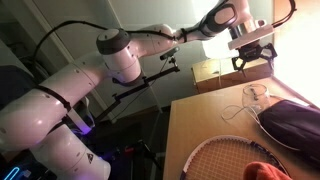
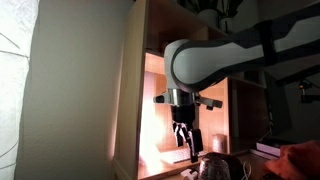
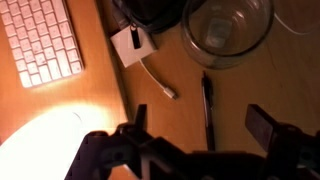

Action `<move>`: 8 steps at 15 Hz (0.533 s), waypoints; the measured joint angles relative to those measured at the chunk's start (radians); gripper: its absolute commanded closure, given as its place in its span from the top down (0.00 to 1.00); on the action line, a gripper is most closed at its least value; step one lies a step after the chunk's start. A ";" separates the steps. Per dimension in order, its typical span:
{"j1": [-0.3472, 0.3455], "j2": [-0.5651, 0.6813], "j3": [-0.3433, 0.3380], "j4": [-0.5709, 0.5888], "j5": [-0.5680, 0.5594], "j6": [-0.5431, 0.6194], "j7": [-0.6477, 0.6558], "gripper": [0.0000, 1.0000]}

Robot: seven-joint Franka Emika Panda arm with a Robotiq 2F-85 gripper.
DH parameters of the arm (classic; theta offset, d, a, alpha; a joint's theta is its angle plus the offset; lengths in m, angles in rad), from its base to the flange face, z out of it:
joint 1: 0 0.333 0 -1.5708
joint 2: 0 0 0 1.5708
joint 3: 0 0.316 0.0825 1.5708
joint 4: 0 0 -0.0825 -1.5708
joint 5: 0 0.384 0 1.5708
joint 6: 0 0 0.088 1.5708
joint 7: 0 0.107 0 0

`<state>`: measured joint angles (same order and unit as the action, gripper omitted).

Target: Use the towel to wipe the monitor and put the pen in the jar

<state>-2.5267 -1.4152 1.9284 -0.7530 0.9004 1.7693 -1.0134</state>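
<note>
Dim amber glow, deep shadows, blur.

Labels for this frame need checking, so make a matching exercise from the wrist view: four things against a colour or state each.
Things:
1. keyboard
2. jar
3. pen
4. gripper

Colour or state:
a. dark, lying flat
b. open, holding nothing
c. white
d. clear glass

Pairs: 1c, 2d, 3a, 4b.
</note>
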 measured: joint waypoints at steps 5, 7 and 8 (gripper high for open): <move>0.010 -0.015 0.014 0.013 0.002 0.001 -0.039 1.00; 0.007 -0.015 0.036 0.025 0.016 0.010 -0.110 1.00; 0.003 -0.015 0.049 0.030 0.025 0.013 -0.146 1.00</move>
<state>-2.5238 -1.4298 1.9769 -0.7225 0.9254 1.7821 -1.1593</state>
